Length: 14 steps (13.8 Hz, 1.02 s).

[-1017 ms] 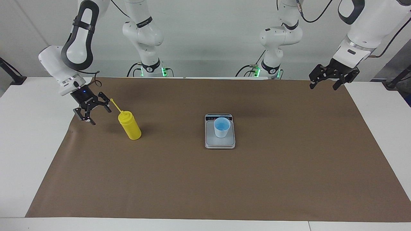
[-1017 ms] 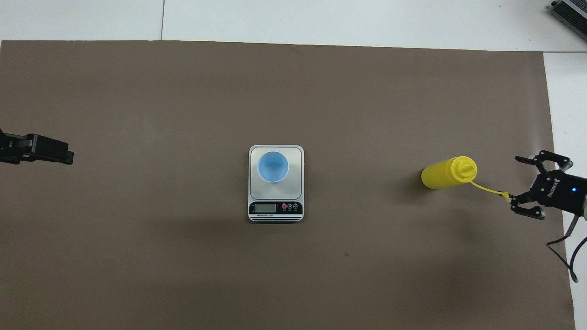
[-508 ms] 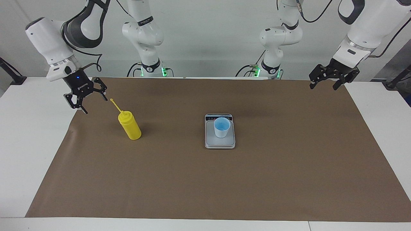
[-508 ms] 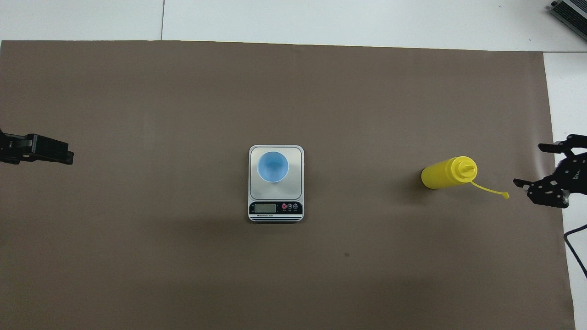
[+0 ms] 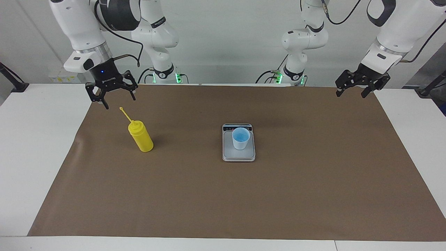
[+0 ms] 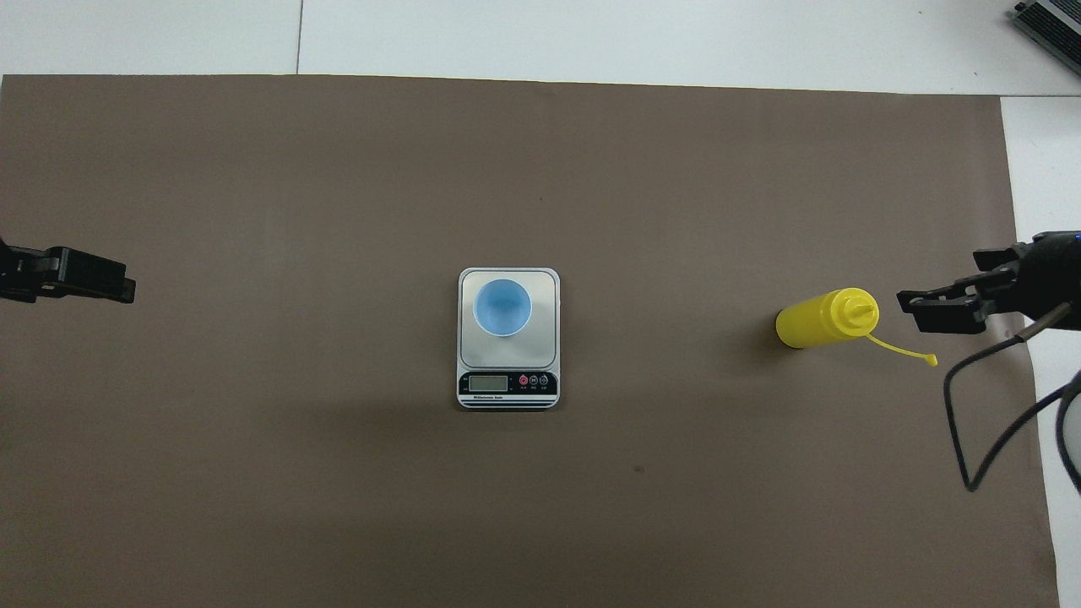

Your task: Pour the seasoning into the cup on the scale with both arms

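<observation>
The yellow seasoning bottle (image 5: 141, 137) stands upright on the brown mat toward the right arm's end, its cap strap (image 5: 125, 115) sticking out; it also shows in the overhead view (image 6: 815, 321). The pale blue cup (image 5: 240, 138) stands upright on the silver scale (image 5: 238, 156) at the mat's middle, also seen from overhead as cup (image 6: 502, 306) and scale (image 6: 549, 287). My right gripper (image 5: 119, 102) is open and empty, raised over the mat just beside the strap's tip, and shows in the overhead view (image 6: 916, 308). My left gripper (image 5: 351, 94) is open and waits over the mat's edge at the left arm's end.
The brown mat (image 5: 223, 198) covers most of the white table (image 5: 31, 146). A black cable (image 6: 971, 422) hangs from the right wrist over the mat's edge. The scale's dark display strip (image 6: 507, 384) faces the robots.
My right gripper has risen from low beside the strap's tip and swung round over the mat, turning its fingers downward. The bottle, cup, scale and left arm have not moved.
</observation>
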Available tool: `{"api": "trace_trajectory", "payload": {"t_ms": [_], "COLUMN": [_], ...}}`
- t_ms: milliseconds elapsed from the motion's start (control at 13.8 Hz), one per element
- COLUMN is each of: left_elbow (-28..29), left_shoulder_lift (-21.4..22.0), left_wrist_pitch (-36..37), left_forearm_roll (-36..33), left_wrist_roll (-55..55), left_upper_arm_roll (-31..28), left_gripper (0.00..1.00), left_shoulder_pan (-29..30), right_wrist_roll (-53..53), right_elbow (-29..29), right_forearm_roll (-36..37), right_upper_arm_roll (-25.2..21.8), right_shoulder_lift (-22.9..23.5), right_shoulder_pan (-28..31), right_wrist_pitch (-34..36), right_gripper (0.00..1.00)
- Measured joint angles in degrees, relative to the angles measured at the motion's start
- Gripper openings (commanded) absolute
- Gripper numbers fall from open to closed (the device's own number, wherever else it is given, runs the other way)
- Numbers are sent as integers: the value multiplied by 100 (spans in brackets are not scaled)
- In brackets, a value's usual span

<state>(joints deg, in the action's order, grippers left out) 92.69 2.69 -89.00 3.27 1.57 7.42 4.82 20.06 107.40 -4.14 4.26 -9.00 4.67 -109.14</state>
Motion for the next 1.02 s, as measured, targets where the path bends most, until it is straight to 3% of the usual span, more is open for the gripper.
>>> {"api": "trace_trajectory", "payload": {"t_ms": [218, 508, 726, 1017], "left_elbow": [0, 0, 0, 0], "left_shoulder_lift": [0, 0, 0, 0], "left_wrist_pitch": [0, 0, 0, 0], "left_forearm_roll": [0, 0, 0, 0], "left_wrist_roll": [0, 0, 0, 0], "left_upper_arm_roll": [0, 0, 0, 0], "left_gripper": [100, 100, 100, 100], "left_shoulder_pan": [0, 0, 0, 0], "right_wrist_roll": [-1488, -1748, -2028, -2400], "right_elbow": [-563, -1290, -1311, -1180], "right_forearm_roll": [349, 592, 596, 543], "right_upper_arm_roll": [17, -32, -27, 17], "right_shoulder_lift": [236, 608, 660, 658], "right_shoulder_pan": [-274, -257, -256, -267], "right_wrist_pitch": [325, 713, 1239, 1414], "right_gripper": [100, 100, 100, 100]}}
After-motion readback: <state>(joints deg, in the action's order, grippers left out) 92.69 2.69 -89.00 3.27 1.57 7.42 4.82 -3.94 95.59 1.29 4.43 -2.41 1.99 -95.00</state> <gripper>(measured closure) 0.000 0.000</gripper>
